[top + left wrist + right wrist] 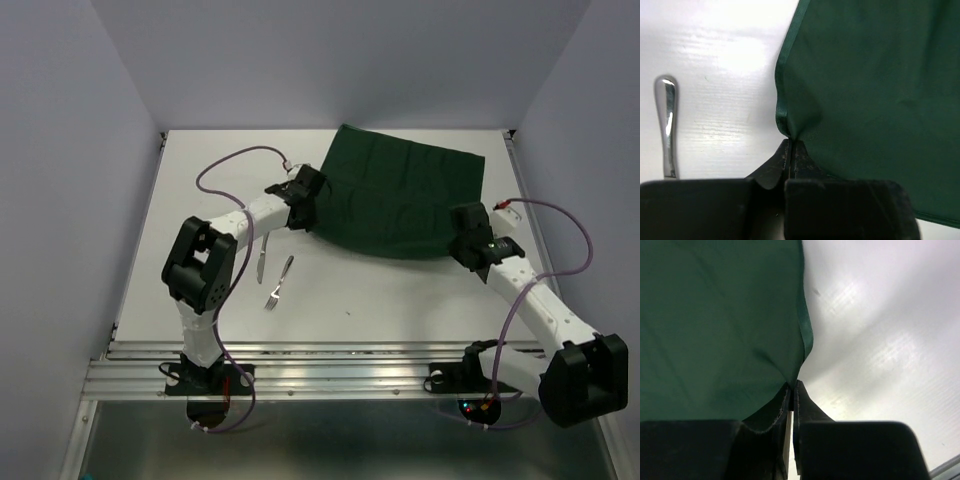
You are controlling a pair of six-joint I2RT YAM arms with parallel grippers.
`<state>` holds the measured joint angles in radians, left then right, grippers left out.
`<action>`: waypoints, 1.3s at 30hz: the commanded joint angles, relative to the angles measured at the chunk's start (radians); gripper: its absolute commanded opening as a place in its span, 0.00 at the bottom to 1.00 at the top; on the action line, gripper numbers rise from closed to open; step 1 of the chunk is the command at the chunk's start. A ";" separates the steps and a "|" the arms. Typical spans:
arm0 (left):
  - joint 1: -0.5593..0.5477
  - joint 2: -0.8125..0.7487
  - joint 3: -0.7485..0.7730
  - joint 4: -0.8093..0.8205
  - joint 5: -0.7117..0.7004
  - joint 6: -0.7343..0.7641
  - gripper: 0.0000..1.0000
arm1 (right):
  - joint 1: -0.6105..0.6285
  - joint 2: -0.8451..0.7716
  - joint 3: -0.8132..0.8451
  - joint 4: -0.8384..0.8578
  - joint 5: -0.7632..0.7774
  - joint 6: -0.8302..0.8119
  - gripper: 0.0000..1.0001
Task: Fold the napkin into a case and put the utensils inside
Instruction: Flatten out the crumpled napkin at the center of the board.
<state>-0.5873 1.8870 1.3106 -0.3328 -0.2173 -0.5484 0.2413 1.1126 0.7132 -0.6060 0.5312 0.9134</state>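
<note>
The left gripper (303,203) is clamped on the near left corner of the napkin (400,195), and the right gripper (470,240) on its near right corner. The green cloth lies spread toward the back of the table (420,300); the knife (259,258) and fork (279,282) lie side by side beside the left arm, off the cloth.

White table (400,290), pale lavender walls (350,60)

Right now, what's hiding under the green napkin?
Only white table shows around the napkin. The fork and knife lie outside it. Whatever is beneath is covered.
</note>
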 commanded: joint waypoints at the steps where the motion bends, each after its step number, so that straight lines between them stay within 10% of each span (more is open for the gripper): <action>1: 0.003 -0.135 0.172 -0.089 -0.027 0.062 0.00 | -0.008 -0.046 0.205 -0.021 0.107 -0.108 0.01; 20: 0.011 -0.420 0.846 -0.097 0.013 0.243 0.00 | -0.008 -0.137 1.078 0.015 0.118 -0.450 0.01; 39: 0.009 -0.890 0.493 -0.005 0.010 0.104 0.00 | -0.008 -0.352 1.112 -0.057 -0.028 -0.337 0.01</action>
<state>-0.6071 1.0672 1.8416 -0.3832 -0.0662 -0.4599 0.2489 0.8154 1.8420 -0.6674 0.3290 0.5777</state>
